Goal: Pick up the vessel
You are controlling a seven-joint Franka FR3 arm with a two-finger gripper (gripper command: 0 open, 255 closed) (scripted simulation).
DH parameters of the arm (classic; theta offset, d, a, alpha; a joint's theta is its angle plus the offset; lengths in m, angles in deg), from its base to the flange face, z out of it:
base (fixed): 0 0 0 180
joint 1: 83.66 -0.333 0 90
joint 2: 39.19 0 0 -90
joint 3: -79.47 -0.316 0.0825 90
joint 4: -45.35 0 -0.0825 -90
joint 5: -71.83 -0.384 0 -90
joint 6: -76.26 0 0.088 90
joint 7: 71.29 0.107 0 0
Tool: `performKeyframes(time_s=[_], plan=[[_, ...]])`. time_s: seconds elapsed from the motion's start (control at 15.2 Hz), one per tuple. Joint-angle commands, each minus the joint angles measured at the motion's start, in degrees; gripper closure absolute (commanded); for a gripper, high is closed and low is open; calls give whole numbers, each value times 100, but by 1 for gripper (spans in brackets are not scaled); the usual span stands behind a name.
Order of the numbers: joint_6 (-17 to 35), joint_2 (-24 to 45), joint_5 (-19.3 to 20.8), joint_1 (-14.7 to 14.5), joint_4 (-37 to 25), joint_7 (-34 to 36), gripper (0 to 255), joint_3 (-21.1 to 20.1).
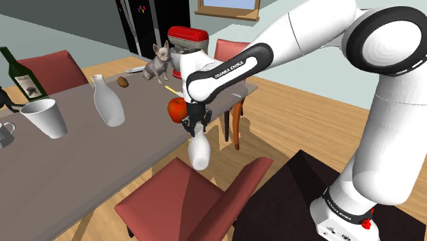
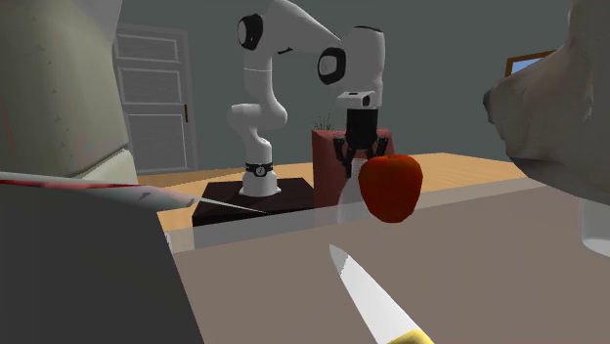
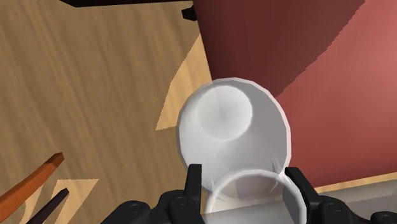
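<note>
Gripper (image 1: pixel 194 131) and vessel (image 1: pixel 198 153) hang together just below the red apple (image 1: pixel 177 108) in the shoulder view, a little toward that view's right of it and past the edge of the bench (image 1: pixel 82 161) on which the apple rests. The black fingers (image 3: pixel 194 183) are closed on the vessel, pinching it from both sides, one finger against each side of its round open rim in the wrist view. The vessel is plain white, with its mouth up in the gripper and a wider rounded body hanging beneath, upright and clear of any surface. Lower than the apple, under the vessel, a dark red chair (image 1: pixel 195 198) stands on the wooden floor (image 3: pixel 95 95). In the second exterior view the gripper points straight down behind the apple, slightly to that view's left of it. A knife (image 2: pixel 367 298) with a yellow handle lies on the near side of the apple in that view, its blade tip the part nearest the apple and not touching it. In the shoulder view a white bottle-shaped vase (image 1: pixel 108 101) stands to the left of the apple. Farther left of the apple are a white mug (image 1: pixel 46 118) and a dark wine bottle (image 1: pixel 22 74). Beyond the apple are a dog figurine (image 1: pixel 159 60) and a red stand mixer (image 1: pixel 186 48).
</note>
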Motion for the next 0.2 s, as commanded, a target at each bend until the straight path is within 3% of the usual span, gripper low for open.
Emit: performKeyframes(time_s=[0.0,0.13], plan=[[-137,-70,-27,14,-69,-26,255,-4],[-147,-76,-29,14,-74,-27,255,-4]])
